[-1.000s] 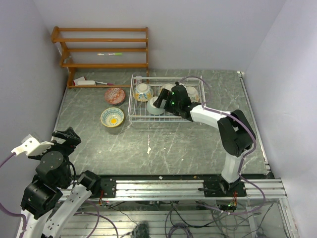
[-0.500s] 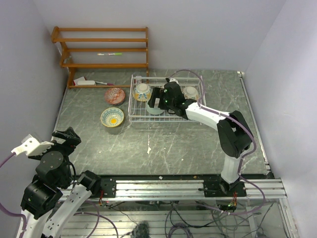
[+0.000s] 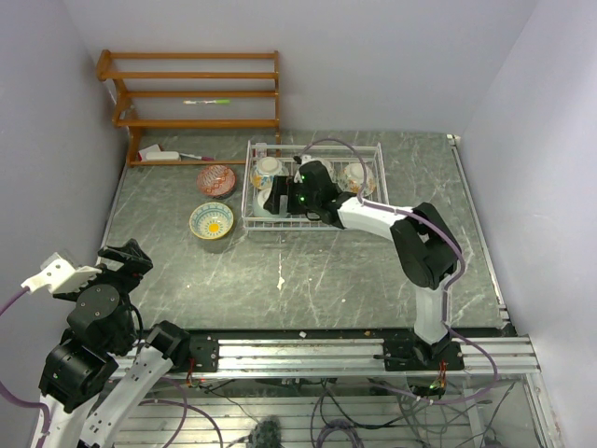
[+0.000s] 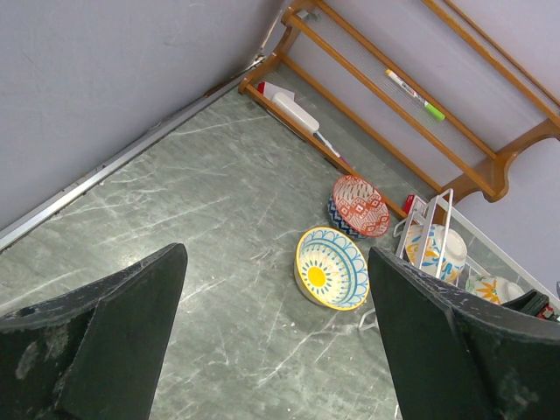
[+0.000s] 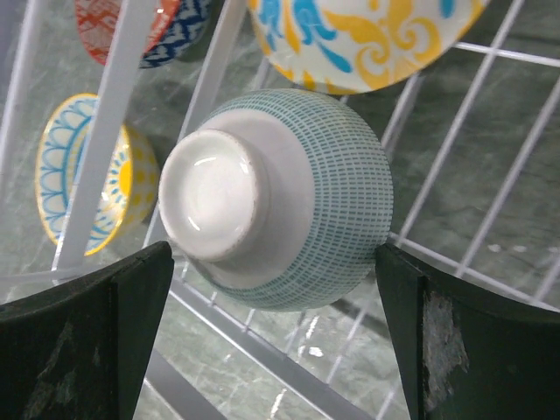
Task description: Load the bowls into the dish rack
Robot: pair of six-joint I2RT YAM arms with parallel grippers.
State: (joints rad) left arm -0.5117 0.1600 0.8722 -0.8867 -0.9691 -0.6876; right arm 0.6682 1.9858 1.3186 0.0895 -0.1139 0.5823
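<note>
Now teal bowl (image 5: 289, 201) inside dish rack (image 5: 114, 114)

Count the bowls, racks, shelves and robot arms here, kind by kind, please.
Ceramic bowls: 5 in clear view (yellow-blue bowl, reddish bowl, orange floral bowl, teal bowl, right-end bowl); the right arm may hide another.
White wire dish rack: 1
Wooden slatted shelf: 1
Robot arms: 2 (left arm, right arm)
Total: 9
</note>
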